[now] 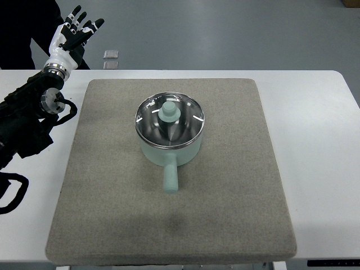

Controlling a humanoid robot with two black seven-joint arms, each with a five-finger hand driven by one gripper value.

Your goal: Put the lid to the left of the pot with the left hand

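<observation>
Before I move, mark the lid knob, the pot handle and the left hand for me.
lid knob (pixel 169 112), top view, on the knob's round green top.
pot handle (pixel 170 179), top view, midway along the green handle.
left hand (pixel 72 31), top view, on the palm, fingers spread.

No readable text, label or number shows anywhere.

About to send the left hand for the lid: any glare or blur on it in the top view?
Top view: sharp overall; the glass lid shows a few short white glints near its rim, its knob reads clearly; the pot casts only soft shadow on the mat; the left hand is open, in focus.
</observation>
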